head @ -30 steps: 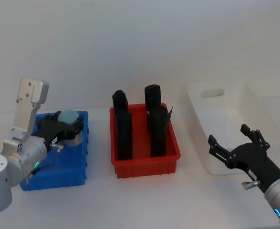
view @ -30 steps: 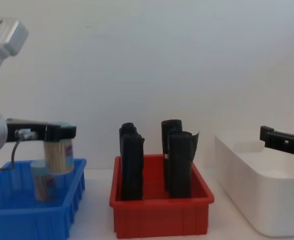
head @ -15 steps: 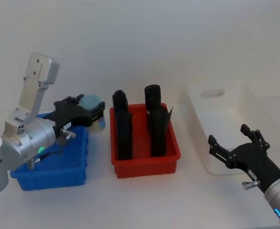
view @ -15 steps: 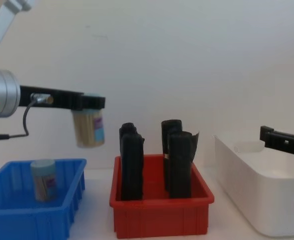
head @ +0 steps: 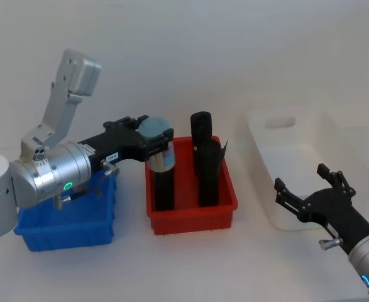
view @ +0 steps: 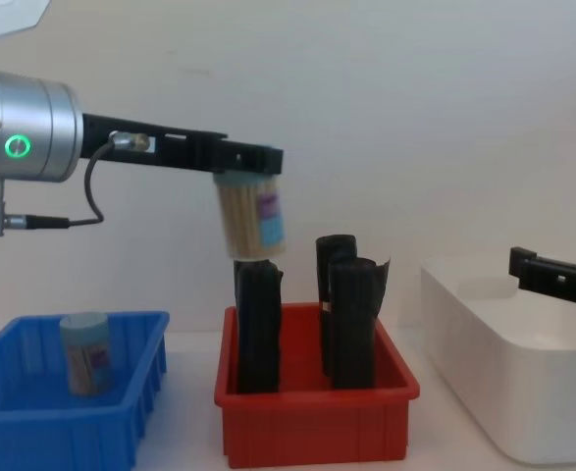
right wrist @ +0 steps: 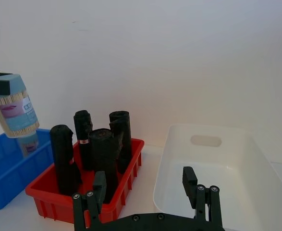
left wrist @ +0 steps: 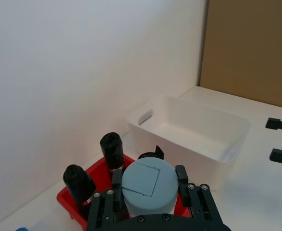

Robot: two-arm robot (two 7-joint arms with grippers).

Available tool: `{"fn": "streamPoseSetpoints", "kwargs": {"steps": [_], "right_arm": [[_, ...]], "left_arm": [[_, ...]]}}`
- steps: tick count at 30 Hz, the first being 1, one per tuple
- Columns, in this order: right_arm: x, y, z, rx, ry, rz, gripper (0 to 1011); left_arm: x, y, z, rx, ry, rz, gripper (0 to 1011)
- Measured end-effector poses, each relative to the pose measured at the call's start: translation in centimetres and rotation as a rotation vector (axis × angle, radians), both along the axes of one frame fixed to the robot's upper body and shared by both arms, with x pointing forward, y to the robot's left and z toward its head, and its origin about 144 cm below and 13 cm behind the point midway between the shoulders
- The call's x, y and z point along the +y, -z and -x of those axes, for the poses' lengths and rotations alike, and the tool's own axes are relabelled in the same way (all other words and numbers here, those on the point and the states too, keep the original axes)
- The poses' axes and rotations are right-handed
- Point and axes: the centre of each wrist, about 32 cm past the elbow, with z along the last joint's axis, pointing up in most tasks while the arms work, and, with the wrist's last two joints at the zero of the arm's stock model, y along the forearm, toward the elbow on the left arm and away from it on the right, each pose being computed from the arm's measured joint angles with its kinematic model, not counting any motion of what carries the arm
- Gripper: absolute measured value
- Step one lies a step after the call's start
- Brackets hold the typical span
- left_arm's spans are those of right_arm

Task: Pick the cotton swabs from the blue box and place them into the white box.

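Swabs (view: 253,218) between jaws, now over red bin (view: 317,432)

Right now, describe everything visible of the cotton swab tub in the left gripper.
The tub of cotton swabs is a small clear cylinder packed with tan sticks, with a pale blue-green lid and a pink-purple label. The left gripper is shut on its lid end, holding it nearly upright, slightly tilted, in the air over the red bin, right above a black roll; whether it touches that roll is unclear.
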Motion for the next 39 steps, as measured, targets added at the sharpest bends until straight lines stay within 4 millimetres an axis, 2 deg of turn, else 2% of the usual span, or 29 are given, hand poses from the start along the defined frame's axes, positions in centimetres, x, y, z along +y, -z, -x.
{"fn": "streamPoseSetpoints", "kwargs": {"steps": [17, 31, 39], "right_arm": [[0.0, -0.1, -0.1, -0.001, -0.022, 0.006, 1002], [1.0, -1.3, -0.8, -0.007, -0.166, 0.065, 1002], [2.2, -2.5, -1.7, -0.012, -0.262, 0.112, 1002]], "left_arm": [[-0.8, -1.0, -0.4, 0.000, 0.102, 0.010, 668], [-1.0, -1.3, -0.5, 0.000, 0.128, 0.013, 669], [-1.1, -1.3, -0.5, 0.001, 0.134, 0.013, 669]]}}
